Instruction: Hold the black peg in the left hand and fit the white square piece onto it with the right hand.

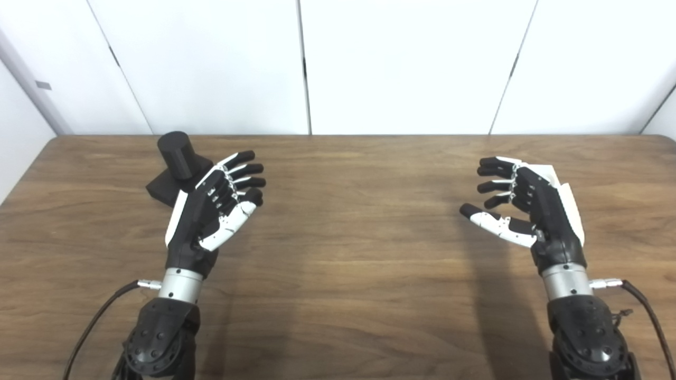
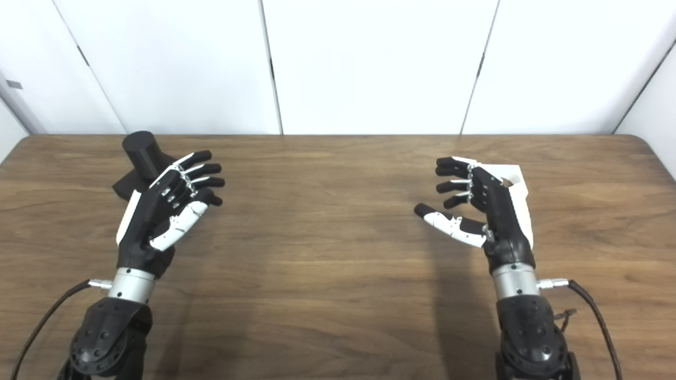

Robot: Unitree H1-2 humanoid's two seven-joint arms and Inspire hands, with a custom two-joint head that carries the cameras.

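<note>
Black and cylindrical, your plastic peg (image 1: 178, 154) stands upright on its dark base at the counter's (image 1: 348, 253) upper left, just beyond your empty, spread left robot hand (image 1: 214, 211), while the white square piece (image 2: 515, 182) lies behind your equally open right robot hand (image 2: 475, 211).

Bare table (image 1: 359, 253) between both hands

The left hand (image 1: 211, 211) hides part of the black peg's (image 1: 177, 155) base; the right hand (image 2: 486, 211) covers most of the white square piece (image 2: 515, 179).
</note>
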